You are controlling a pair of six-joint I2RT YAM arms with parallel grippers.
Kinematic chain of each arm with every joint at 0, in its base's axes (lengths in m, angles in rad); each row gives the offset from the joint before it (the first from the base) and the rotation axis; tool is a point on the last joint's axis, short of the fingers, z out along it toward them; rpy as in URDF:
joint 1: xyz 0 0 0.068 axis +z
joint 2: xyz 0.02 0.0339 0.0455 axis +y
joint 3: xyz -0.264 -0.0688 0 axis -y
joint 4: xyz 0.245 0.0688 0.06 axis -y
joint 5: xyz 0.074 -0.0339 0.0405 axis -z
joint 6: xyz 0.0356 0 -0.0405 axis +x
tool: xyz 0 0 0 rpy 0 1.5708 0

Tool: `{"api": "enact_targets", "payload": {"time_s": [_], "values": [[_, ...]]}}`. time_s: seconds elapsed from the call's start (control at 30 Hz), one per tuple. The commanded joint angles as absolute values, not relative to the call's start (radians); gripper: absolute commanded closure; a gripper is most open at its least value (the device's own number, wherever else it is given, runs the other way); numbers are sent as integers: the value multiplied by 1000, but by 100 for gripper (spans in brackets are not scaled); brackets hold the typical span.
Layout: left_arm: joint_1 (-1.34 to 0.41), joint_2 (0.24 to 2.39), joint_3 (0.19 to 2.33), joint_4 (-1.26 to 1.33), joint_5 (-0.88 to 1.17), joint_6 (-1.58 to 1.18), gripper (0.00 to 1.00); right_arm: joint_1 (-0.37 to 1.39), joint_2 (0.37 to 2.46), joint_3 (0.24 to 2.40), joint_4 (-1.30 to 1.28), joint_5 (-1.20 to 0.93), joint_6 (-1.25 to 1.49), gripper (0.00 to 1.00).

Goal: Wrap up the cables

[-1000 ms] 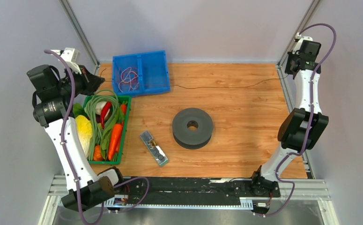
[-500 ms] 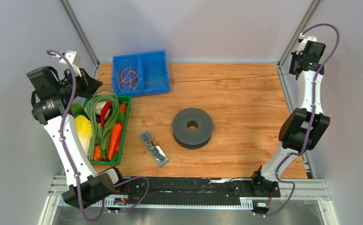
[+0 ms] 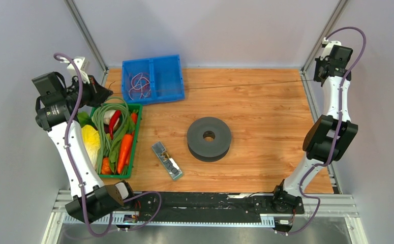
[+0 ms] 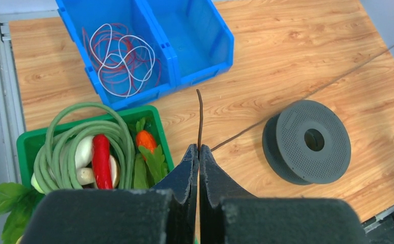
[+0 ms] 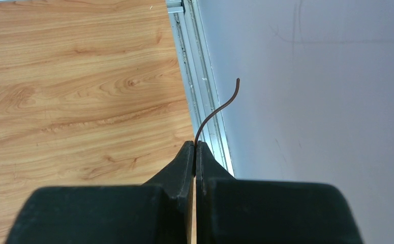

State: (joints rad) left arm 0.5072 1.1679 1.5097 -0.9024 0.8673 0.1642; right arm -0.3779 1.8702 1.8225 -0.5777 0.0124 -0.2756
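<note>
Cable: we see the cable (image 3: 235, 86) as one thin dark line strung across the upper part of the top view, from the upper left to the upper right, each end pinched by an arm.
Left jaws: the left gripper (image 3: 105, 93) is clamped on one end; in its wrist view the gripper (image 4: 198, 148) pads meet with no gap, and a short stub of cable (image 4: 200, 117) sticks up out of them.
Right jaws: the right gripper (image 3: 316, 77) is likewise closed on the other end; at the gripper (image 5: 195, 145) tips a curved stub of cable (image 5: 217, 109) rises toward the upper right of that frame.
Long axis: nearly level across the top view, rising slightly toward the right. It looks straight enough that we judge it taut and lifted off the table (image 3: 266, 168).
Crossing: near its left end the line passes over the blue bin (image 3: 180, 76); we cannot tell whether it touches.
Spool: the spool (image 3: 209, 138) lies flat at the centre of the frame, below the cable and about under the middle of the span, well apart from both grippers.
Nearer arm: neither clearly; both stand about equally far from the spool.
Relation that matters: in the left wrist view the line runs toward the upper right, passing above the spool (image 4: 306, 142). We judge the span must come down the frame to reach it.
</note>
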Motion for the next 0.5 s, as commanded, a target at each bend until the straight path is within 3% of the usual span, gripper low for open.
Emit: {"api": "enact_targets", "payload": {"time_s": [0.0, 0.47], "values": [[540, 1173, 1506, -868, 825, 210, 100, -414, 1887, 1864, -503, 60, -325, 100], [555, 1201, 1505, -871, 802, 238, 100, -420, 1899, 1858, -491, 75, -356, 100]]}}
